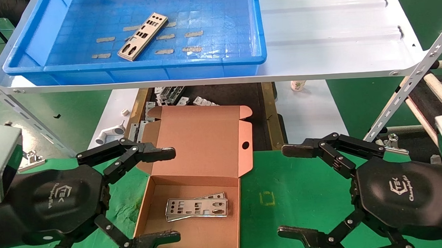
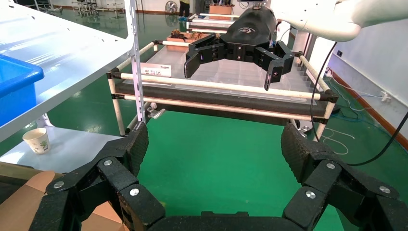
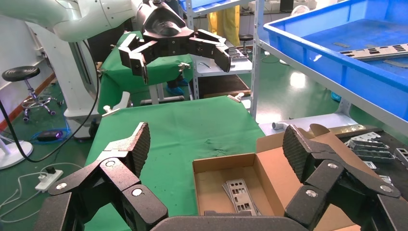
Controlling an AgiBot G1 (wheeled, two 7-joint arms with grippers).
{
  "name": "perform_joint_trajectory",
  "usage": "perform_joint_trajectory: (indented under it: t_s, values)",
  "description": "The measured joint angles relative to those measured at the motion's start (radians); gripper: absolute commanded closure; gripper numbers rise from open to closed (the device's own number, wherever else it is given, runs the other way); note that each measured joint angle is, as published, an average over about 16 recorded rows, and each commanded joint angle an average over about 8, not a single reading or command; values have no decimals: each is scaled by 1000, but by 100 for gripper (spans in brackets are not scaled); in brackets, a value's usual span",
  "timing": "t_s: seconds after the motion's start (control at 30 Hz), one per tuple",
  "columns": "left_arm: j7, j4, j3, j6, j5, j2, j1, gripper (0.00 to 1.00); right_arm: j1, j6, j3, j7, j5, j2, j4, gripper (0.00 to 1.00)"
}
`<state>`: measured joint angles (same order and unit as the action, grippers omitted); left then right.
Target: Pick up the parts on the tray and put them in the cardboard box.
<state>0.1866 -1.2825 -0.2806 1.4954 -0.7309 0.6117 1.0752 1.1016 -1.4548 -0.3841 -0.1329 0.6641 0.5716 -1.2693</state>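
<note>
One silver part (image 1: 142, 36) lies at a slant on the floor of the blue tray (image 1: 129, 66), up on the white shelf. Below it the cardboard box (image 1: 203, 139) stands open on the green mat, lid leaning back. Two parts (image 1: 196, 208) lie stacked on its floor, also visible in the right wrist view as plates (image 3: 239, 192) in the box (image 3: 226, 166). My left gripper (image 1: 173, 195) is open at the box's left side, and nothing sits between its fingers (image 2: 214, 149). To the right of the box, over the mat, my right gripper (image 1: 283, 191) is open and empty (image 3: 216, 149).
The white shelf board (image 1: 333, 41) overhangs the area behind the box. Small grey brackets (image 1: 171, 96) and a white pipe fitting (image 1: 109, 134) lie behind the box. A paper cup (image 1: 297, 85) stands beneath the shelf. A slanted metal rack (image 1: 409, 89) rises at the right.
</note>
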Motion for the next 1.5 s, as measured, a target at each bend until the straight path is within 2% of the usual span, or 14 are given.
perform_joint_trajectory:
  t_s: [1.5]
  values:
    - [0,0,0,0,0,0,0,0,0,0,0,0,0,0,0,0]
